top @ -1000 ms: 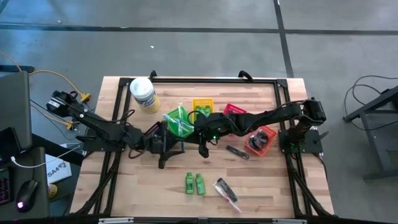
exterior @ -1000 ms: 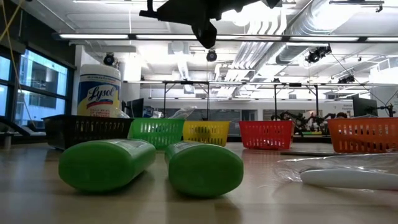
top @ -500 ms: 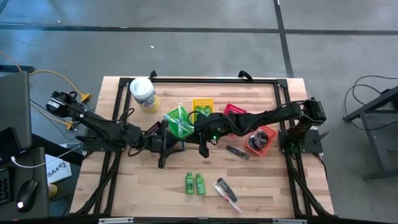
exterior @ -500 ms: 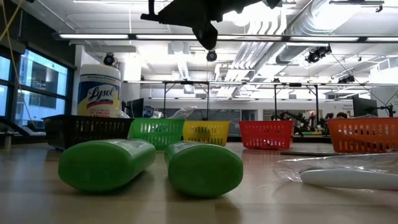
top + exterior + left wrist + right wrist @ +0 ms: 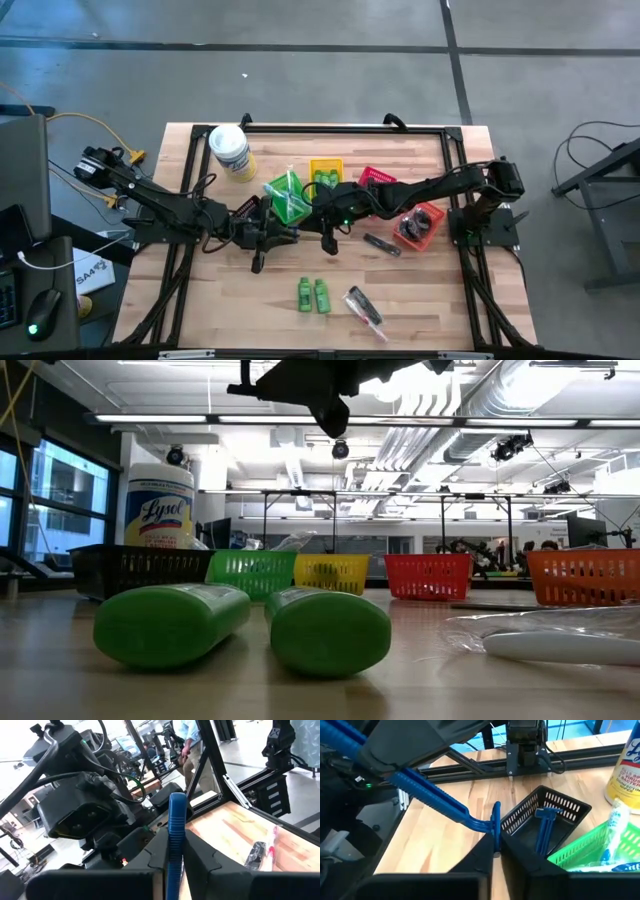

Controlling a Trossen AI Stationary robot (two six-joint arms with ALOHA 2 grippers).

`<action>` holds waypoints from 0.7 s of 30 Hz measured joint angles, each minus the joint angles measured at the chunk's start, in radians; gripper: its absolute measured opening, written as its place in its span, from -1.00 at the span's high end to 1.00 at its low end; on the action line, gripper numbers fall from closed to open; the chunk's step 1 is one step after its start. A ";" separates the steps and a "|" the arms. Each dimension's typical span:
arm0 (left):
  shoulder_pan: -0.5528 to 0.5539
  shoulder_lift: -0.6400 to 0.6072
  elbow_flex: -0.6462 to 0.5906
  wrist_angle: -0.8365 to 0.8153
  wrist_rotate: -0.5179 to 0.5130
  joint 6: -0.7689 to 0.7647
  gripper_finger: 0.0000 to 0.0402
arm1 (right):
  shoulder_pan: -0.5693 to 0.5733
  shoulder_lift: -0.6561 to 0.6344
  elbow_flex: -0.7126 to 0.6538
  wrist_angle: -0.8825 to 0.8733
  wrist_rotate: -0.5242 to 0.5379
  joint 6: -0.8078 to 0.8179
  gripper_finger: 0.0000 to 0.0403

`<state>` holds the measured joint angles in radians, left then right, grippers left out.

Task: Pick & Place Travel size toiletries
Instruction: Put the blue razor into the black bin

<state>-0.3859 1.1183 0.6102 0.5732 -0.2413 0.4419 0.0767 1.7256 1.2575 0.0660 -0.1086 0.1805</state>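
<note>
Wooden table (image 5: 420, 300): black basket (image 5: 545, 815) holds razor (image 5: 543, 825); both grippers (image 5: 175, 865) (image 5: 492, 851) clamp blue-handled razor (image 5: 176, 825).

The only clear wording is the brand "Lysol", in slanted blue script on the yellow and white label of the white tub (image 5: 159, 506) standing at the far left of the bench. In the right wrist view the same tub (image 5: 624, 770) shows small blue print on its label, too fine to read. In the high view a white box (image 5: 90, 270) on the floor left of the bench carries dark letters that cannot be made out.
</note>
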 joint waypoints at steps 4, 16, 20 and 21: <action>0.000 0.000 0.000 -0.006 0.005 -0.001 0.90 | 0.003 0.000 0.000 0.003 0.034 -0.006 0.58; -0.067 -0.061 0.000 -0.092 -0.116 -0.046 0.90 | 0.013 0.000 0.000 -0.153 0.208 -0.100 -0.34; -0.152 -0.149 -0.001 -0.174 -0.255 -0.045 0.90 | 0.043 -0.008 0.000 -0.197 0.258 -0.125 -0.28; -0.173 -0.175 0.000 -0.198 -0.301 -0.044 0.90 | 0.053 -0.009 0.000 -0.191 0.263 -0.134 -0.25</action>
<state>-0.5591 0.9432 0.6105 0.3753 -0.5425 0.3980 0.1298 1.7164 1.2579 -0.1252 0.1546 0.0464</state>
